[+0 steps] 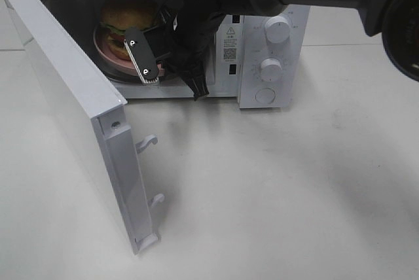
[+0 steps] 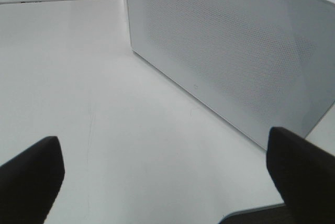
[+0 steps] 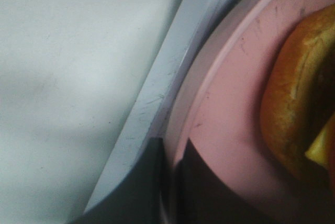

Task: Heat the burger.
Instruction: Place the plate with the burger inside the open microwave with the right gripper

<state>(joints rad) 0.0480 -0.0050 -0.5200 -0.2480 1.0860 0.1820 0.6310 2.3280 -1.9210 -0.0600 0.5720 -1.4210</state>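
Microwave cavity mouth, upper left of frame: largely blocked by right arm [image 1: 196,18] reaching in, right gripper [image 3: 172,179] clamped on pink plate [image 1: 99,44] rim. Burger [image 1: 126,17] fills space deeper inside. Open door [image 1: 65,103] walls off left side, running diagonally to lower centre; latch hooks [image 1: 149,141] jut rightward. Control panel [image 1: 272,57] closes cavity's right. Table [image 1: 294,195], lower right: wide open passage.

Casing of the microwave [image 1: 294,84]: white, smooth, satin painted finish. Its door [image 2: 230,46]: a smooth face over a finely dotted mesh. The knobs [image 1: 277,30]: white, lightly glossy plastic. Bun of the burger [image 3: 293,114]: glossy, golden-brown. The pink plate [image 3: 230,103]: smooth, semi-matt, faintly scuffed. The tabletop [image 1: 275,188]: white, matt, finely scratched.
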